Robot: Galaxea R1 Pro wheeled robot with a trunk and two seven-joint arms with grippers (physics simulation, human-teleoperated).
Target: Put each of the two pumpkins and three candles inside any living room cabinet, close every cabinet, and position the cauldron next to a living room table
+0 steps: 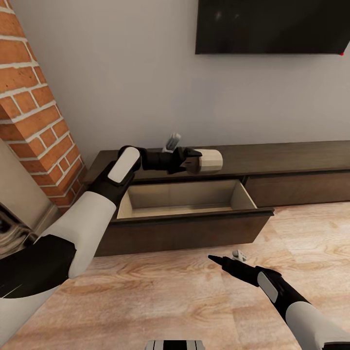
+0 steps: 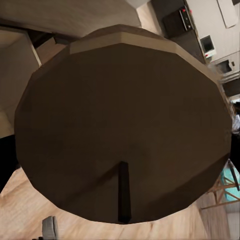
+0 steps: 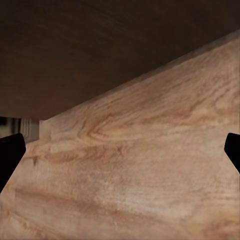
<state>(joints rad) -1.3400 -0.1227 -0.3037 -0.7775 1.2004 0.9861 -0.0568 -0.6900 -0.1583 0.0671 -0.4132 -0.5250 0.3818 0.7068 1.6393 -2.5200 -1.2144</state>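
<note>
My left gripper (image 1: 193, 162) is shut on a pale tan candle (image 1: 210, 161), which it holds sideways in the air. The candle hangs over the back edge of the open drawer (image 1: 184, 200) in the long dark-brown cabinet (image 1: 296, 156). From the left wrist, the candle (image 2: 120, 115) shows end-on and very close, with its dark wick (image 2: 123, 192). The drawer's pale inside looks bare. My right gripper (image 1: 224, 257) hovers low over the wooden floor in front of the drawer. It is open, and its fingertips (image 3: 10, 155) are spread wide in the right wrist view.
A dark TV screen (image 1: 272, 26) hangs on the grey wall above the cabinet. A red brick column (image 1: 34, 107) stands at the left, close to my left arm. The pulled-out drawer front (image 1: 184, 233) juts over the light wood floor (image 1: 160, 291).
</note>
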